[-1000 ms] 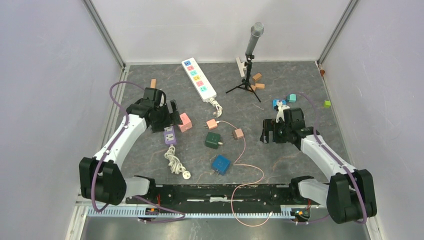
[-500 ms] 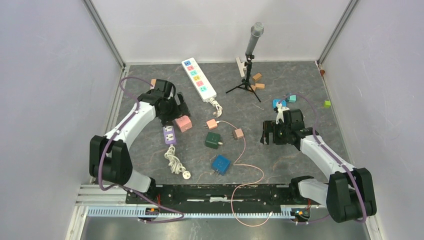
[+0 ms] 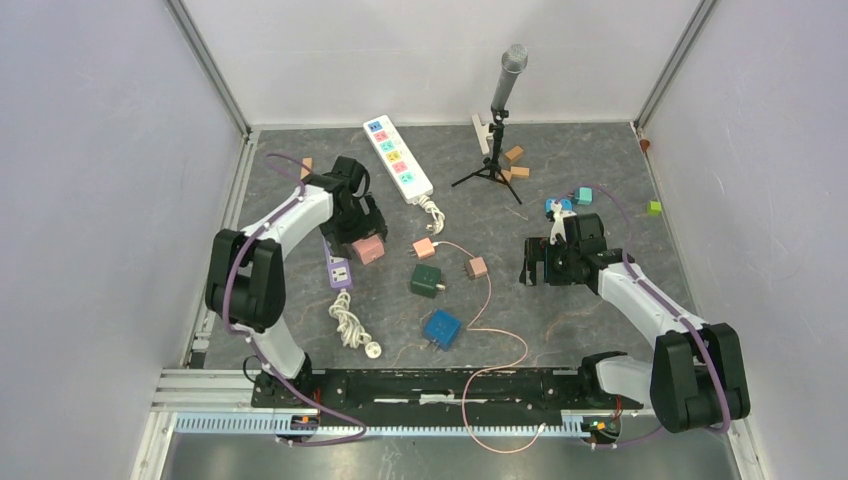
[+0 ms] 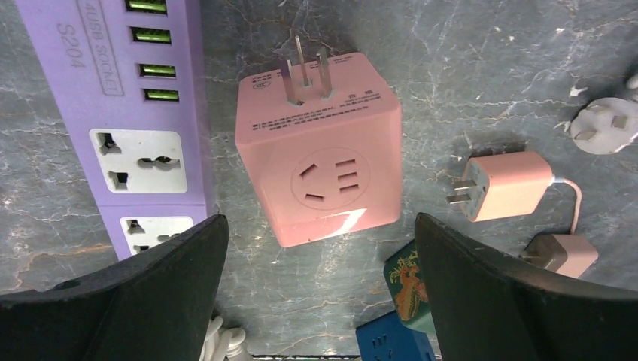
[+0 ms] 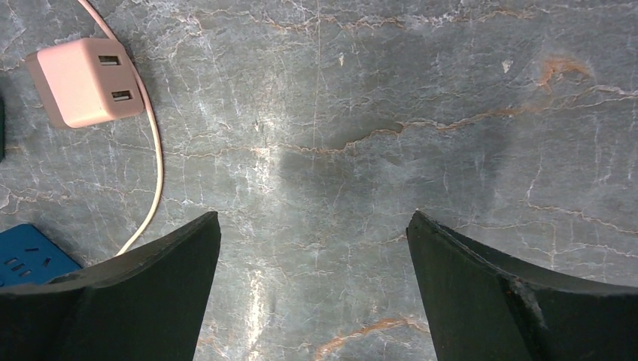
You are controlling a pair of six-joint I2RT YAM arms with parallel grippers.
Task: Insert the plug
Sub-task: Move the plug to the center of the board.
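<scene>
The plug is a pink cube (image 4: 317, 147) with metal prongs on its far face; it lies on the grey table beside the purple power strip (image 4: 128, 98). From above, the pink cube (image 3: 368, 249) sits just right of the purple strip (image 3: 340, 272). My left gripper (image 4: 320, 222) hovers over the cube's near edge, open, fingers straddling it without touching. In the top view the left gripper (image 3: 352, 222) is right behind the cube. The right gripper (image 3: 537, 264) is open over bare table, and its wrist view shows the right gripper (image 5: 312, 218) empty.
A white power strip (image 3: 398, 158) lies at the back, with a microphone stand (image 3: 495, 150) to its right. A green cube (image 3: 426, 281), a blue cube (image 3: 441, 328), two small pink chargers (image 3: 425, 249) on a cable and a white coiled cord (image 3: 349, 325) lie mid-table.
My left arm has moved a little to the right and down, and its gripper now sits just behind the pink cube. The right arm has barely moved.
</scene>
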